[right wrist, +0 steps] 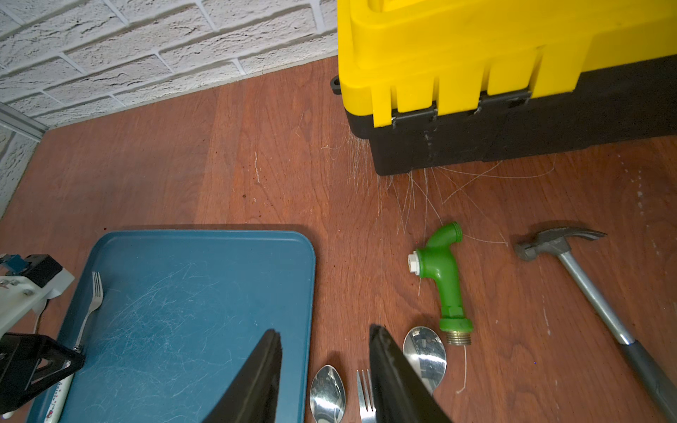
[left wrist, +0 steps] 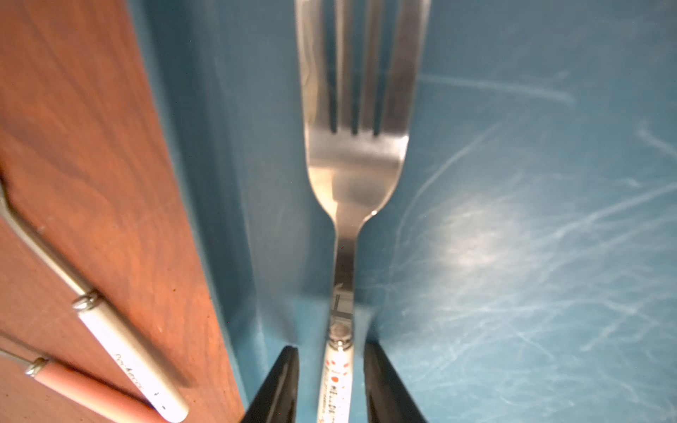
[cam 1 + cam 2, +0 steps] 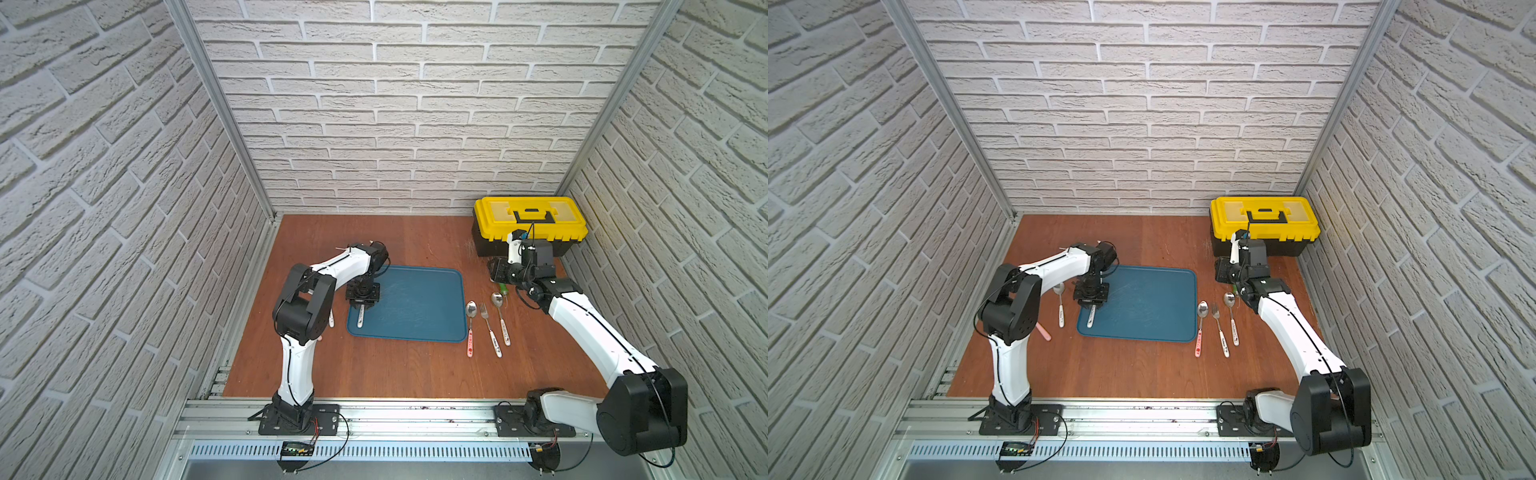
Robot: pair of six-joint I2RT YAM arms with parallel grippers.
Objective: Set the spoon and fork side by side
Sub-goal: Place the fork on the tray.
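Closest to the left wrist camera, the fork (image 2: 353,164) lies flat in the blue tray (image 2: 513,256), along the tray's left wall, with its tines toward the back wall. Its white, red-spotted handle runs between the fingers (image 2: 282,388) of the left claw (image 2: 329,346). That claw stands narrowly parted, with a gap on each side of the handle, so it grips nothing.

Just outside that tray wall, on the table (image 3: 374,374), lie a white-handled spoon (image 3: 1060,309) and a pink handle (image 3: 1044,332) whose head is hidden under the left arm. Right of the tray, a second spoon (image 3: 470,322), a second fork (image 3: 490,330) and a third spoon (image 3: 500,316) lie in a row, near one another but apart. Behind them sit a green hose fitting (image 1: 445,278), a hammer (image 1: 593,295) and a yellow-and-black toolbox (image 3: 530,224).

The right claw (image 1: 325,329) hangs above the table by that row, its fingers partly spread and holding nothing.
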